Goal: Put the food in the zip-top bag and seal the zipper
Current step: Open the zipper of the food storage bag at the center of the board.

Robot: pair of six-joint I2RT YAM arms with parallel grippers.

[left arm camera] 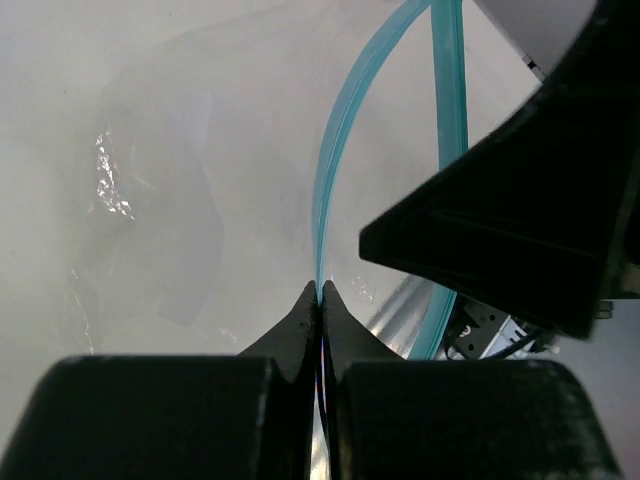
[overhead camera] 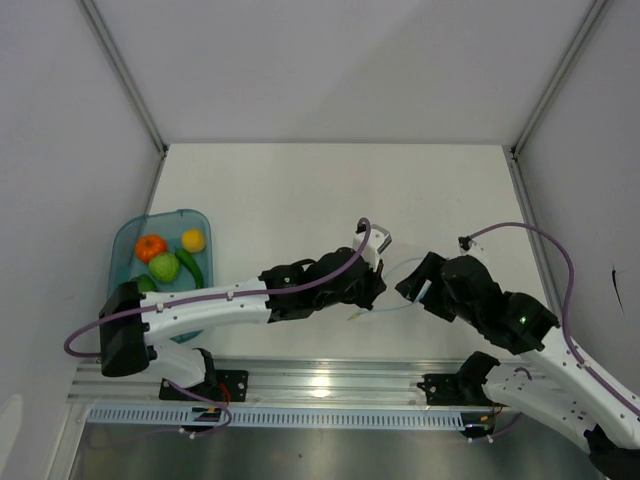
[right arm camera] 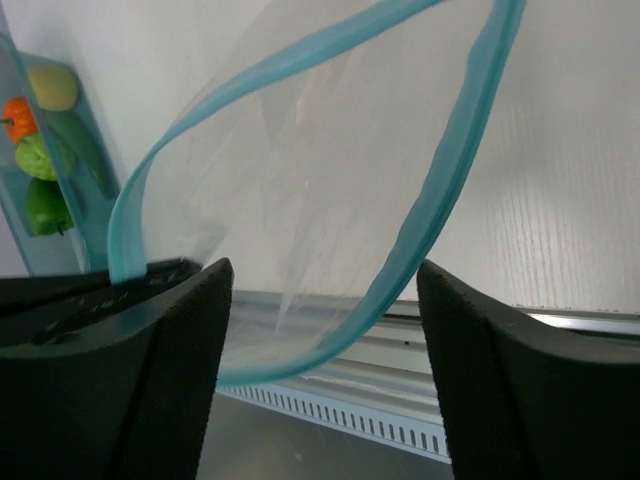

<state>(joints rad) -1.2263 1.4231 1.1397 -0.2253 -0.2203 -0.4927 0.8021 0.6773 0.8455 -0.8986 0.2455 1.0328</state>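
The clear zip-top bag [overhead camera: 396,292] hangs between my two grippers near the table's front edge. My left gripper [left arm camera: 321,292] is shut on the light blue zipper [left arm camera: 335,140] at one side of the bag's mouth; it also shows from above [overhead camera: 377,286]. The mouth gapes in a loop. My right gripper [right arm camera: 322,275] stands open, with the zipper's far strip [right arm camera: 450,170] curving between its fingers, untouched. The food lies in the teal tray [overhead camera: 124,246]: an orange fruit [overhead camera: 150,247], a yellow piece [overhead camera: 193,240], a green round one [overhead camera: 164,267] and a green chili [overhead camera: 191,268].
The tray sits at the table's left edge, next to the left arm's base. A metal rail [overhead camera: 320,380] runs along the near edge under both arms. White walls enclose the table on the left, back and right.
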